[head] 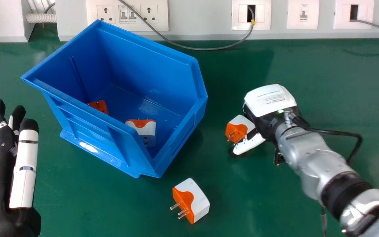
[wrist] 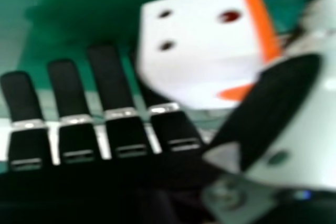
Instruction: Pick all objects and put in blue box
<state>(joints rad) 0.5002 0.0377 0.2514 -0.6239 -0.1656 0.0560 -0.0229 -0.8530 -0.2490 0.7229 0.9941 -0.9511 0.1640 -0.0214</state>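
Note:
My right hand [head: 270, 105] is right of the blue box [head: 117, 138] in the head view, with a white-and-orange plug adapter [head: 241, 126] between its thumb and fingers. From the right hand view, my right hand [wrist: 273, 108] has its thumb against one corner of that adapter [wrist: 199, 45], which partly covers the nearest finger. Another white-and-orange adapter [head: 191, 200] lies on the green table in front of the box, prongs pointing left. Inside the box are a white-and-orange adapter [head: 146, 131] and a partly hidden orange one [head: 100, 106]. My left hand [head: 25, 168] is open at the left edge.
The green table [head: 110, 210] runs back to a grey wall panel with sockets [head: 127, 14]. A grey cable [head: 206, 49] loops down behind the box's back edge. The box's near wall and raised rim stand between its inside and the table's front.

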